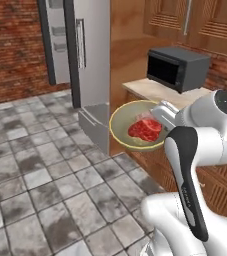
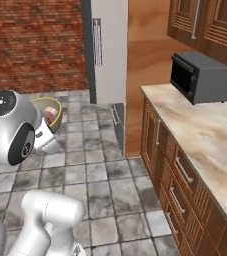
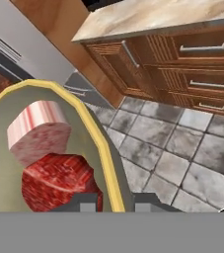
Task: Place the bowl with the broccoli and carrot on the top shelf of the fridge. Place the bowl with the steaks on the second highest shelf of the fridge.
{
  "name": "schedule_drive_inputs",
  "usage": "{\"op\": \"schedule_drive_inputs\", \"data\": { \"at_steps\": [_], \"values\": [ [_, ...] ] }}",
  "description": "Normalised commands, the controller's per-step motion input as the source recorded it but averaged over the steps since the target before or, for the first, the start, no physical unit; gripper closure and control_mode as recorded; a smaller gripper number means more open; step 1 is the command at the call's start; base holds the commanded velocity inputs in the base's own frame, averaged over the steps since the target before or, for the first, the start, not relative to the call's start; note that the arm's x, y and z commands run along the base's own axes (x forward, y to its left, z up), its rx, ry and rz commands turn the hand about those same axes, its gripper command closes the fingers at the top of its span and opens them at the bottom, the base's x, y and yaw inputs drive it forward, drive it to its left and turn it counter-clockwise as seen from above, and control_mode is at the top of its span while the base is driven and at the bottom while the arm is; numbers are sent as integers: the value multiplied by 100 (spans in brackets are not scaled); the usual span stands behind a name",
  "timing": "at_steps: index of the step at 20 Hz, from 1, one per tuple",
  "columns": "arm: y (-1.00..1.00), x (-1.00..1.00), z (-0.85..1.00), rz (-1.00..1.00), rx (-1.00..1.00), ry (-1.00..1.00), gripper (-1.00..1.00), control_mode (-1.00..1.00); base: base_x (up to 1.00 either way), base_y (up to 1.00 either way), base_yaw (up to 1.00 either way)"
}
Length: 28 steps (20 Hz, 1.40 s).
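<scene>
1. The gripper (image 3: 111,200) is pinched on the yellow rim of the bowl (image 1: 121,131), with 1 finger tip on each side of the rim.
2. The bowl is olive green with a yellow edge. The arm holds it up in the air above the tile floor (image 1: 40,175), tipped a bit toward the left base camera.
3. 2 steaks (image 3: 47,160) lie inside the bowl. 1 is dark red and sits close to the gripper. The other is pink with stripes and sits just past it, touching it.
4. From the right base view, the bowl (image 2: 55,111) peeks out from behind the white arm, and a bit of pink meat shows in it.
5. The fridge (image 1: 92,60) stands past the bowl. Its door (image 1: 52,40) is swung open to the left, and grey bins show on the inside of it.
6. The wood cabinets with silver drawer handles (image 3: 182,54) are beside the bowl, under a pale stone counter (image 2: 205,130).
7. A dark microwave (image 1: 177,67) sits on that counter.
</scene>
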Motion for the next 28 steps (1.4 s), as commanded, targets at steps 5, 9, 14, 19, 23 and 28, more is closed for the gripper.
{"op": "schedule_drive_inputs", "data": {
  "at_steps": [5,9,14,19,23,28],
  "values": [
    [0,0,0,0,0,0,100,100,100,69,14],
    [0,0,0,0,0,0,100,100,100,79,12],
    [0,0,0,0,0,0,100,100,100,93,11],
    [0,0,0,0,0,0,100,100,100,90,6],
    [0,0,0,0,0,0,100,100,100,62,0],
    [0,0,0,0,0,0,100,100,100,45,-5]
  ]
}}
